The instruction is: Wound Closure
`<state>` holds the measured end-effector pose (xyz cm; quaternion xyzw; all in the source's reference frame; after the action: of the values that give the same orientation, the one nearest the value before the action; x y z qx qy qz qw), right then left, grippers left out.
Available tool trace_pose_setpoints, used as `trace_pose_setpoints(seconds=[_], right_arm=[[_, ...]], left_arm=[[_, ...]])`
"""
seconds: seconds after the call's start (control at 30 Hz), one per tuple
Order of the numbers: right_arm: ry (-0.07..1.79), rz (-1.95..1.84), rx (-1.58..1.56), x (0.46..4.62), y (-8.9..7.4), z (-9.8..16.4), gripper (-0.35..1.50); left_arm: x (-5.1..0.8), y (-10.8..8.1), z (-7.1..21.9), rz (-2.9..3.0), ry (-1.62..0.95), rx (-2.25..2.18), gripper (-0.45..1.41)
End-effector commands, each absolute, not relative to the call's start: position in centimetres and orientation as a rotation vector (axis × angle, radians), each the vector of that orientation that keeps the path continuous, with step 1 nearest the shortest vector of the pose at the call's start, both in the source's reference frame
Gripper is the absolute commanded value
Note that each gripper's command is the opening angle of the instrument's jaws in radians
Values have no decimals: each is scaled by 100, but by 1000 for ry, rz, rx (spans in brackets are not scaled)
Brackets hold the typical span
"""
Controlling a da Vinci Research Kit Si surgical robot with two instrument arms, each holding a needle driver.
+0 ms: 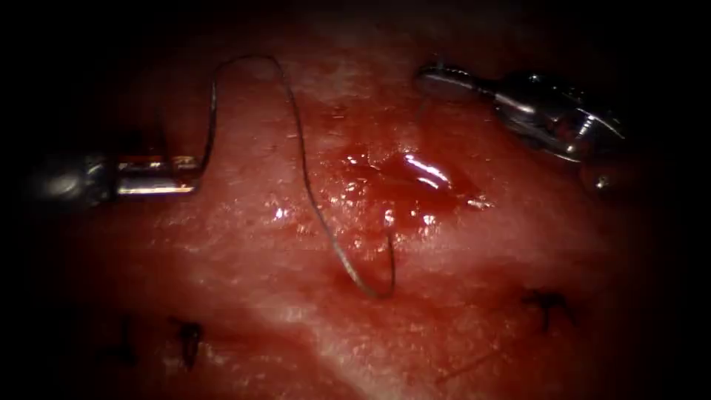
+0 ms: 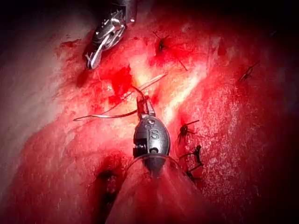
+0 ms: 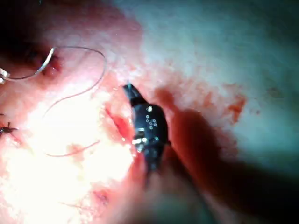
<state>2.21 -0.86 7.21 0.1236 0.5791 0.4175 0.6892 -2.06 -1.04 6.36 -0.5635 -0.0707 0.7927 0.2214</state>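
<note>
My left tool point(image 1: 189, 174) comes in from the left, jaws shut on the curved needle point(image 1: 212, 111) near one end. The needle is out of the tissue and arcs up from the jaws, left of the cut. In the left wrist view the same jaws point(image 2: 141, 103) hold the needle point(image 2: 107, 115) sideways above the tissue. The thread point(image 1: 311, 192) runs from the needle over a high loop, down across the tissue, and turns up into the tissue beside the red fluid point(image 1: 415, 178). My right tool point(image 1: 437, 80) hovers at the upper right, jaws shut and holding nothing; I see it again point(image 3: 128, 88) over the tissue.
Tied stitches with short cut ends sit along the near side of the tissue point(image 1: 189, 337) point(image 1: 548, 300). More dark knots point(image 2: 187, 128) lie close to the left tool's shaft. The tissue around the cut is wet and glistening.
</note>
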Motion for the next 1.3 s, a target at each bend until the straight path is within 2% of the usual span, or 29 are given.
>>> trace_pose_setpoints(seconds=[0.03, 0.1, 0.13, 0.17, 0.23, 0.27, 0.37, 0.6, 0.67, 0.8, 0.93, 1.03, 1.17, 1.23, 1.3], right_arm=[[1300, 946, 262, 228, -91, 726, 94], [1309, 951, 230, 224, -91, 723, 123], [1315, 951, 221, 222, -93, 720, 126], [1314, 939, 210, 214, -97, 714, 126], [1301, 938, 190, 204, -99, 706, 126], [1295, 938, 184, 199, -99, 703, 126], [1278, 926, 153, 185, -97, 693, 126], [1246, 908, 113, 169, -96, 688, 126], [1234, 891, 112, 170, -100, 687, 126], [1186, 857, 165, 177, -113, 672, 118], [1171, 760, 282, 205, -132, 635, 118], [1170, 656, 289, 231, -150, 603, 109], [1184, 556, 337, 275, -173, 564, 108], [1188, 521, 364, 295, -184, 551, 93], [1185, 487, 392, 317, -195, 542, 86]], left_arm=[[-211, -113, 642, 2195, -206, -1559, -45], [-211, -118, 646, 2188, -243, -1560, -45], [-211, -121, 648, 2165, -279, -1552, -27], [-209, -128, 653, 2127, -350, -1518, 42], [-205, -135, 658, 2112, -395, -1490, 83], [-201, -138, 661, 2107, -425, -1465, 96], [-189, -143, 664, 2103, -487, -1401, 111], [-150, -147, 661, 2177, -532, -1258, 111], [-141, -148, 661, 2209, -545, -1219, 103], [-143, -144, 667, 2245, -549, -1160, 69], [-170, -150, 681, 2242, -545, -1163, 66], [-192, -164, 694, 2264, -565, -1148, 63], [-213, -181, 701, 2349, -584, -1074, 51], [-219, -187, 700, 2387, -593, -1050, 49], [-222, -189, 696, 2391, -599, -1045, 48]])
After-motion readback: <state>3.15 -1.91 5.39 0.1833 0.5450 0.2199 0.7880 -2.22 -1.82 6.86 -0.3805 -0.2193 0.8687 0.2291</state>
